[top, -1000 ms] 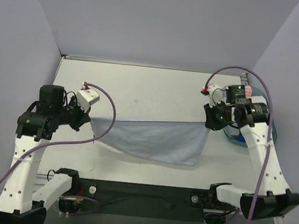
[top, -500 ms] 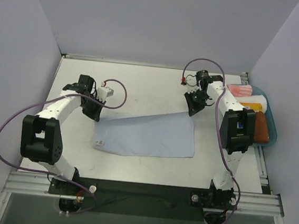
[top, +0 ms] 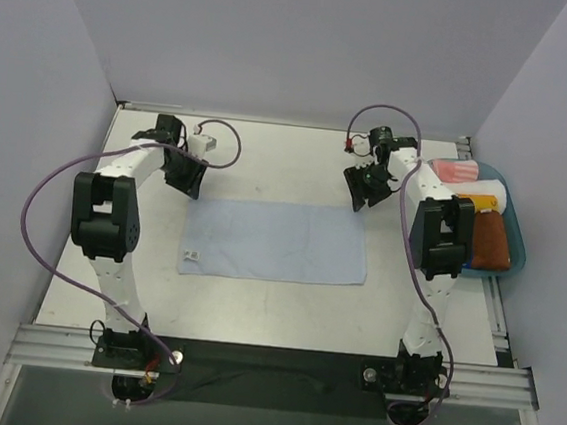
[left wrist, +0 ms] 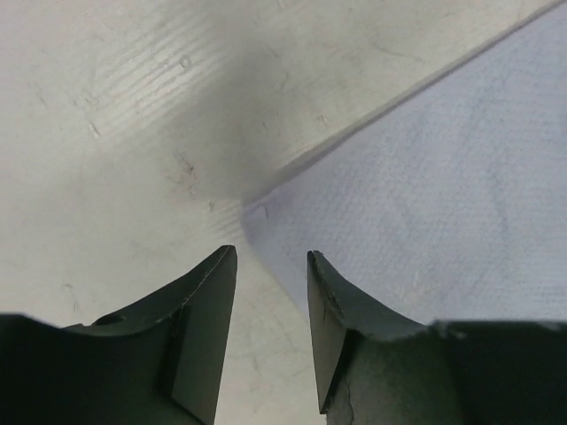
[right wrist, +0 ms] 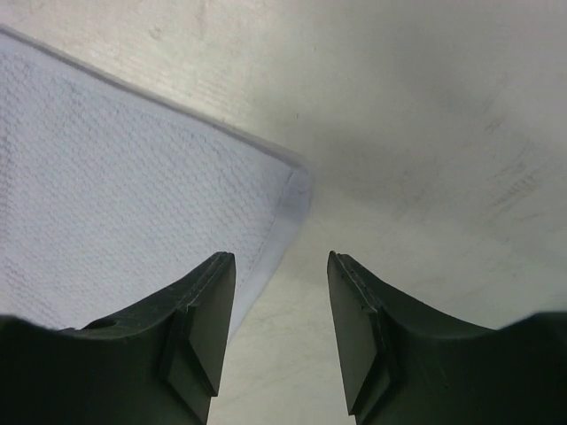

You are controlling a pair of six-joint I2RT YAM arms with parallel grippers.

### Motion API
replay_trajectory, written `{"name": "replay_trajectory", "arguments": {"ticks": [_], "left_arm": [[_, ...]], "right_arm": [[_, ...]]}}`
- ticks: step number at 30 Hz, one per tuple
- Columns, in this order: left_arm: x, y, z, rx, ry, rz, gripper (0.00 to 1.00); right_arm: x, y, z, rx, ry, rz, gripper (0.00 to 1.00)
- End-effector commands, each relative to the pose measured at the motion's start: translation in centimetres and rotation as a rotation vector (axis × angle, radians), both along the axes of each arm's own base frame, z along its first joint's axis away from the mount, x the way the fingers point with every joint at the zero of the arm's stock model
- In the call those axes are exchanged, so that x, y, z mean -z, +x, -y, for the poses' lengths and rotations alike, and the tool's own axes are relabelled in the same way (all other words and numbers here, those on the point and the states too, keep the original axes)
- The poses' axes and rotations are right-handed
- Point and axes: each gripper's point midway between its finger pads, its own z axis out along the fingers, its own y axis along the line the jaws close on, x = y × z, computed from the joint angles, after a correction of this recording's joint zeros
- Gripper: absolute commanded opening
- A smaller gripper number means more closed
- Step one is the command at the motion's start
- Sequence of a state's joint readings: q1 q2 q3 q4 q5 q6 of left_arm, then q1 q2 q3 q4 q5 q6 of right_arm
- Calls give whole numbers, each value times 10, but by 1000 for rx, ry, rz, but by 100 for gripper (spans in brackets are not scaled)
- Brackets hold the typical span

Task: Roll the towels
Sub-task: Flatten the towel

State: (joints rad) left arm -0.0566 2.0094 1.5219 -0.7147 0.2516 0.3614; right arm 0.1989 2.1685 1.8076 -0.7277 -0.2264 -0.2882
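The pale light-blue towel (top: pixel 276 240) lies flat and spread out on the white table. My left gripper (top: pixel 188 178) is open and empty just beyond its far left corner, which shows in the left wrist view (left wrist: pixel 425 195). My right gripper (top: pixel 358 191) is open and empty just beyond its far right corner, which shows in the right wrist view (right wrist: pixel 133 186). The rust-brown towel (top: pixel 491 243) lies folded in the blue tray (top: pixel 516 257) at the right.
The tray also holds a pink-and-white striped cloth (top: pixel 455 171) and a yellow cloth (top: pixel 477 201). A small white label (top: pixel 191 257) sticks out at the blue towel's near left corner. Purple cables loop above both arms. Walls close the table's left, right and back.
The blue towel, held up stretched between both grippers a second ago, now lies flat on the table. Both grippers have let go of its corners and sit open at the far edge.
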Motion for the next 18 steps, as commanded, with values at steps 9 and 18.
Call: {"name": "replay_trajectory", "arguments": {"ticks": [9, 18], "left_arm": [[-42, -150, 15, 166, -143, -99, 30], [-4, -186, 13, 192, -93, -213, 14]], "right_arm": [[-49, -145, -8, -36, 187, -212, 28], [1, -188, -8, -54, 121, -344, 18]]}}
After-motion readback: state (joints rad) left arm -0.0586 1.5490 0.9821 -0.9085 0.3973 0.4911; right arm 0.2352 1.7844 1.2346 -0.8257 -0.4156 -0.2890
